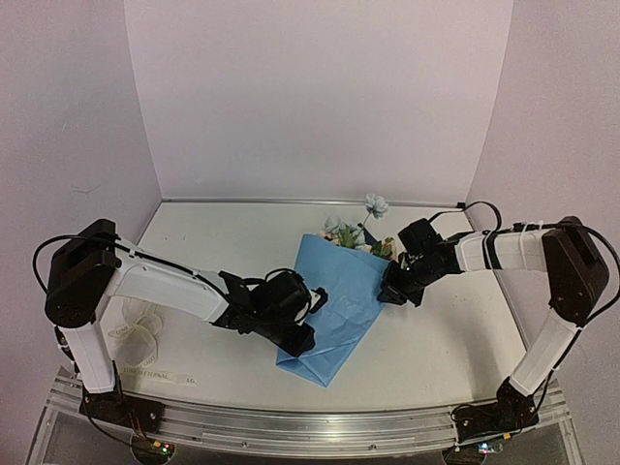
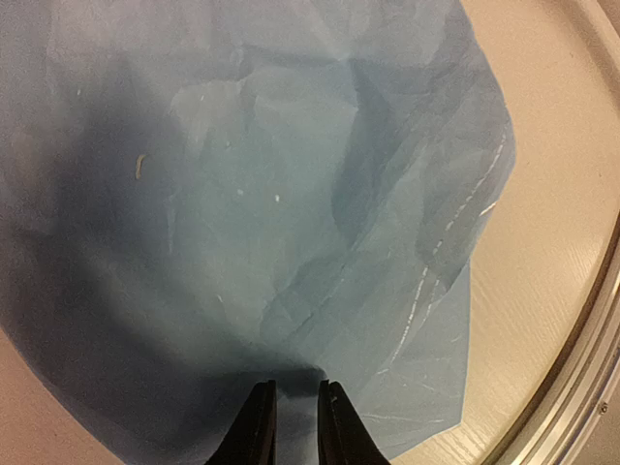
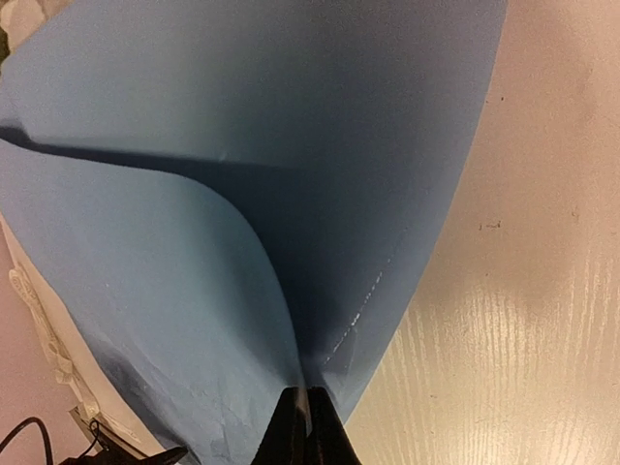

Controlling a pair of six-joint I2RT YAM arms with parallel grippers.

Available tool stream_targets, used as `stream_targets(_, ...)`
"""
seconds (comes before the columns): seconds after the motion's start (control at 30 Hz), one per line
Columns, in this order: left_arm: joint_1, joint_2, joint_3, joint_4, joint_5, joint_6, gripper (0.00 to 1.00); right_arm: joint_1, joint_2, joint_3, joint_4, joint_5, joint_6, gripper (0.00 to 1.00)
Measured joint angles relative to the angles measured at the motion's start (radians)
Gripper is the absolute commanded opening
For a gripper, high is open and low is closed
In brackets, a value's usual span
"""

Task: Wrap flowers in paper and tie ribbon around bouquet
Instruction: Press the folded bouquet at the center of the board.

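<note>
Pinched the paper (image 1: 339,291) tight in the right hand (image 3: 308,395), seemingly to fold over the flowers (image 1: 354,232); braced the paper's opposite edge with the left hand (image 2: 295,389), barely parted, grip unclear.

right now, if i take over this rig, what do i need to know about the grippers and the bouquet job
Left gripper: fingers nearly closed at the left side of the paper; I cannot tell whether they actually grip it.
Right gripper: shut, pinching the paper's right edge.
Flowers: lying under the folded paper, blooms poking out at the far end.
Ribbon: what looks like it lies loose on the table by the left arm's base, not in use.
Done: paper folded over the stems.
Left: close the wrap into a cone, then tie the ribbon around it.
</note>
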Motion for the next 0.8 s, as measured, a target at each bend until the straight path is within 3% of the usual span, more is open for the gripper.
stream_targets(0.47, 0.002, 0.030, -0.067, 0.097, 0.059, -0.027, 0.09, -0.026, 0.122, 0.083, -0.061, -0.039, -0.019, 0.00)
stream_targets(0.7, -0.001, 0.093, 0.003, 0.118, 0.110, -0.056, 0.09, -0.070, 0.193, 0.167, -0.091, -0.075, -0.025, 0.00)
stream_targets(0.8, -0.003, 0.136, 0.056, 0.119, 0.127, -0.077, 0.09, -0.089, 0.193, 0.201, -0.138, -0.084, -0.046, 0.11)
